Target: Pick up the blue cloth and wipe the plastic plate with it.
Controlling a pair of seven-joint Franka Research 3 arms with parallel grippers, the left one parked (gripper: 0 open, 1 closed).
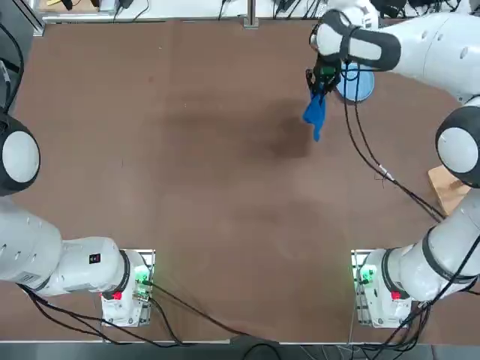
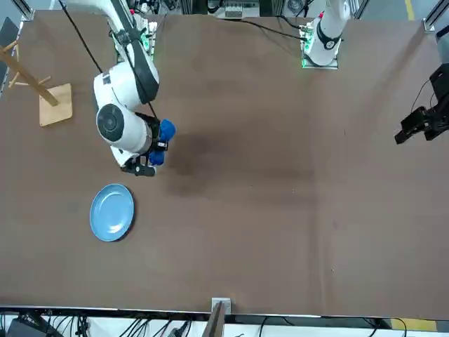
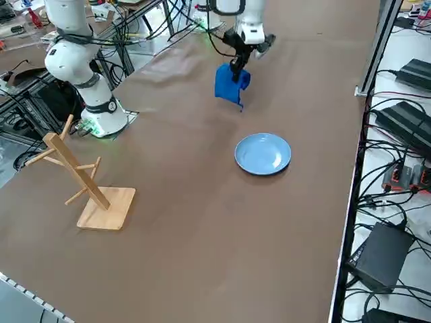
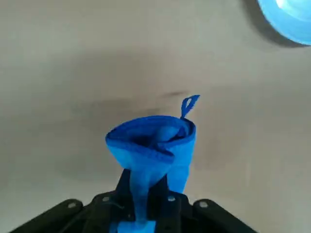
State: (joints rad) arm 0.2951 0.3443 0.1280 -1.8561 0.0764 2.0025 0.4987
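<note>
done: right gripper clamped on cloth, lifted (hanging clear of table) | left: wipe plate, untouched

My table is a broad brown surface, bare over most of its middle. On it lies the plate, flat, toward its far edge on my right side, and a wooden rack on a square base stands near my right edge, well apart from the plate. My two arm bases are bolted at the near edge, with black cables trailing across the surface beside them.
</note>
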